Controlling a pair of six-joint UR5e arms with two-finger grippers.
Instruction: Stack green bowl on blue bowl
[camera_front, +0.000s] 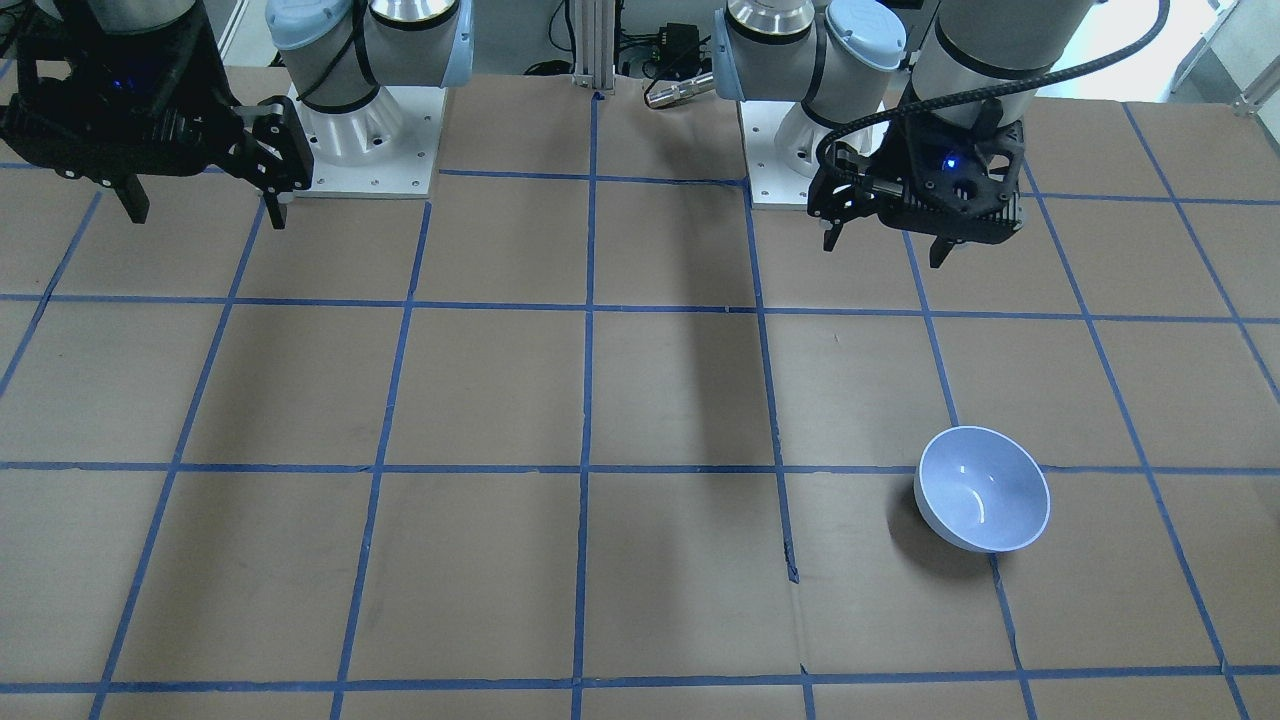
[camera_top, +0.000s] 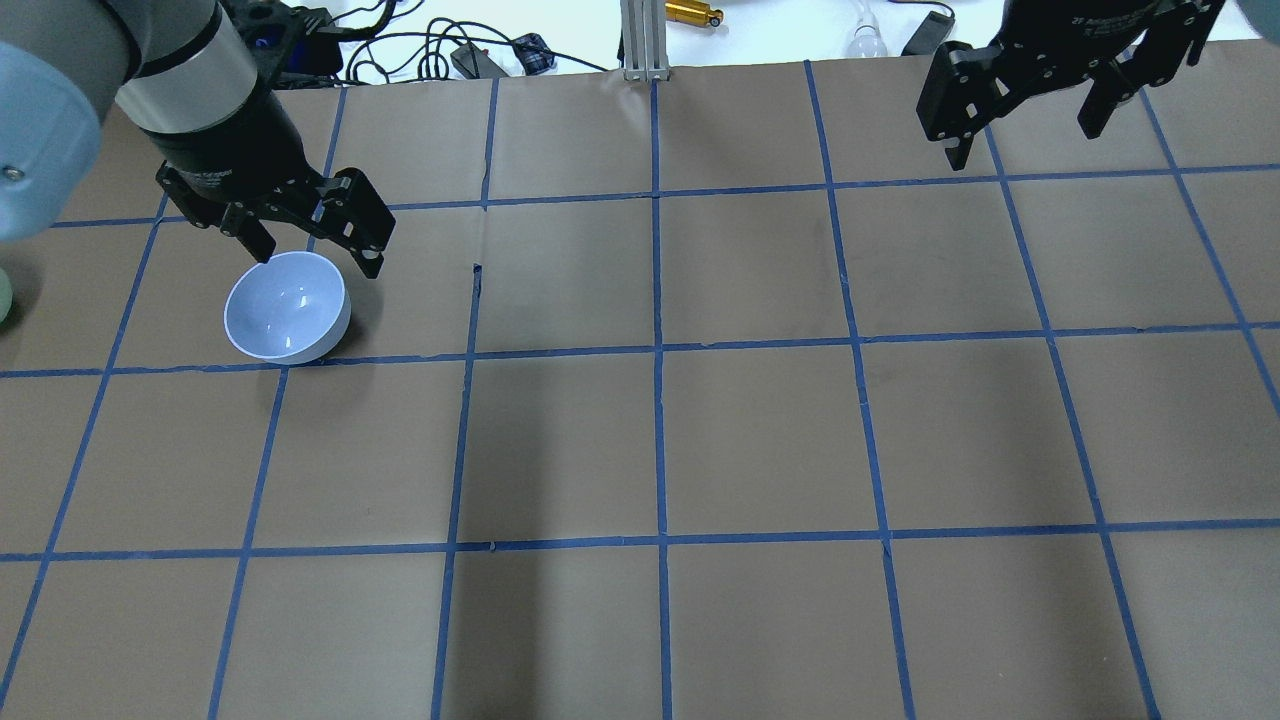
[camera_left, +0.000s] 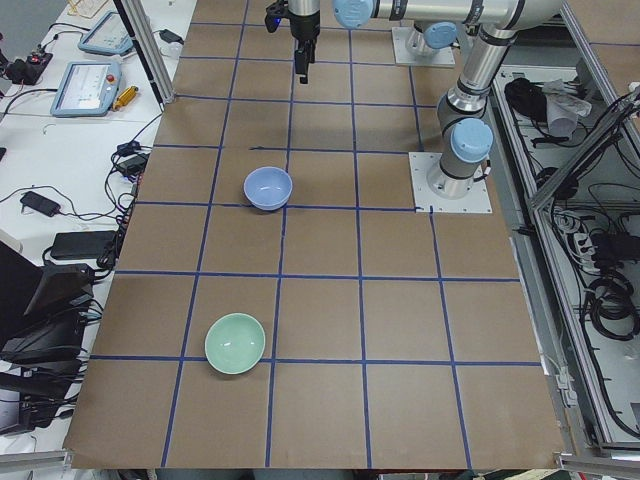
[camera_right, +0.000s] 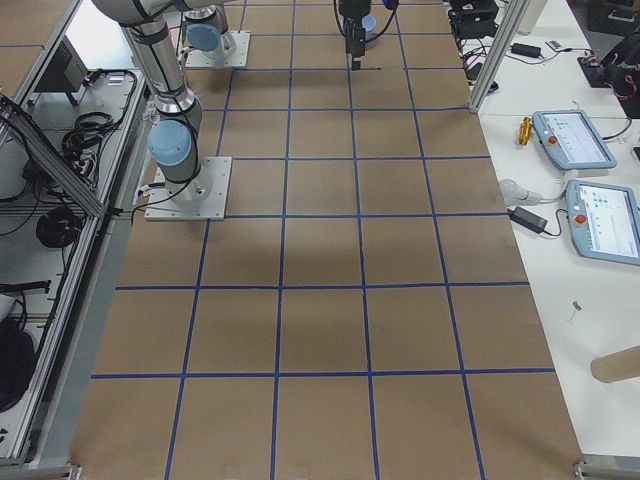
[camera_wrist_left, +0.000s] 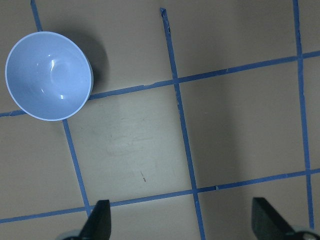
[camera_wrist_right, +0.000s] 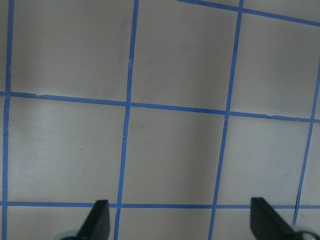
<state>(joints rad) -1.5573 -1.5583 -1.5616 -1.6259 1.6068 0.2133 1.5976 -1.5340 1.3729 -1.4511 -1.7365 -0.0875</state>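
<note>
Left tool (camera_top: 317, 258) spread, empty, near blue bowl (camera_top: 287, 320); green bowl (camera_left: 235, 343) sits upright at its 9 o'clock in overhead, well apart; right tool (camera_top: 1022, 145) spread too, farther, so I'd send left

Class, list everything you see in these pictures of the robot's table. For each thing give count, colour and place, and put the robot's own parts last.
blue bowl: one, pale periwinkle blue, upright and empty on the robot's left half of the table.
green bowl: one, pale mint green, upright and empty near the table's left end, apart from the blue bowl.
table: one, brown covering with a blue tape grid, under both bowls.
handheld control screens: two, pale blue-grey, on the white bench on the operators' side.
left claw: one, black, open and empty, above the table on the robot's side of the blue bowl.
right claw: one, black, open and empty, above the table's right half.
</note>
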